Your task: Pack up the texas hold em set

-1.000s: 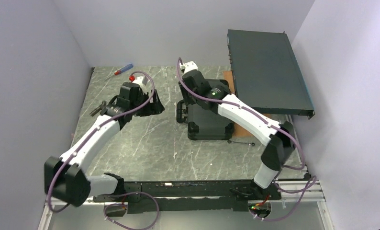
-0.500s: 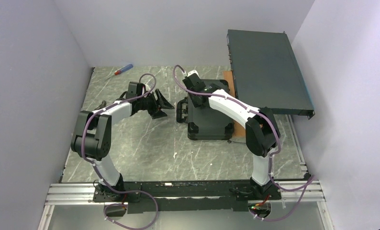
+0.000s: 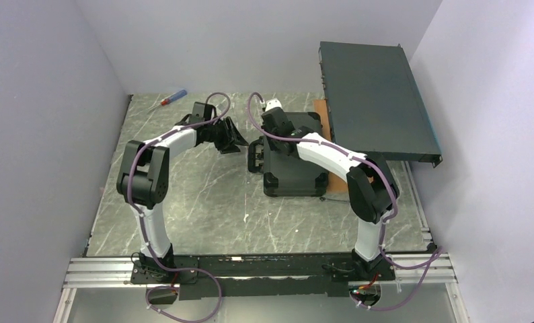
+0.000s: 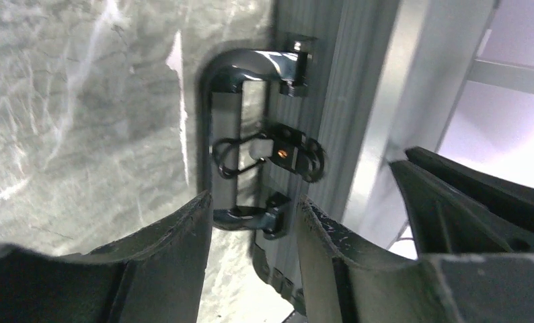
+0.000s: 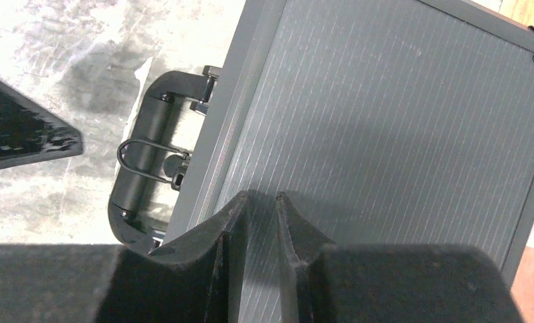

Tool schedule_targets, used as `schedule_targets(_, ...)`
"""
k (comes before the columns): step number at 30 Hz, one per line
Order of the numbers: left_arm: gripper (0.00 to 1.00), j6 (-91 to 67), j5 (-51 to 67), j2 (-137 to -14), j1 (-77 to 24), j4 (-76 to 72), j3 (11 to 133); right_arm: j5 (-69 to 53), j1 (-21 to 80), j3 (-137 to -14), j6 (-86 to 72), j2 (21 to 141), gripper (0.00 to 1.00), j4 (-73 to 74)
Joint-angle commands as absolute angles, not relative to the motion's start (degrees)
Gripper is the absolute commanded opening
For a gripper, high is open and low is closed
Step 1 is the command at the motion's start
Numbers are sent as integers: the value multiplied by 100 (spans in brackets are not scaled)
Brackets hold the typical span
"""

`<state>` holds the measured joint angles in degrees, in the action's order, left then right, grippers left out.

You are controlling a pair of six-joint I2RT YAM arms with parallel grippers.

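The table is grey, scratched stone. The dark rack box lies to the right of the right claw and beyond it. The case lies flat with its lid up, directly under the right claw and just right of the left claw.

The right claw hangs over the ribbed grey lid near the handle edge. Its fingers are narrowly parted, with a thin slit between them and nothing in it. Whether the tips touch the lid cannot be told.

The left claw points at the case's handle side, its fingers spread and empty. The black handle stands just ahead of its tips, apart from them, and a wire latch sits behind the handle on the case wall.

A screwdriver lies left of the left claw and beyond it.
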<state>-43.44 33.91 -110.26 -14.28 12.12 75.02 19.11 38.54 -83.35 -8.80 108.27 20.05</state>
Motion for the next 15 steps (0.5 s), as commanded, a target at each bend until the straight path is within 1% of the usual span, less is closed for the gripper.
schedule_targets(1, 53, -3902, 2956, -11382, -1559, 1778, 8045, 1298, 3795, -7692, -1131, 11114, 24, 2401)
schedule_targets(5, 54, -3785, 2691, -11590, -1720, 1873, 8209, 1203, 3756, -7598, -1144, 11085, 24, 2384)
schedule_targets(7, 52, -3776, 2760, -11715, -1783, 1817, 8279, 1193, 3753, -7570, -1137, 11054, 24, 2354)
schedule_targets(15, 38, -3844, 2880, -11989, -1855, 1584, 8327, 1040, 3745, -7550, -1095, 10966, 24, 2287)
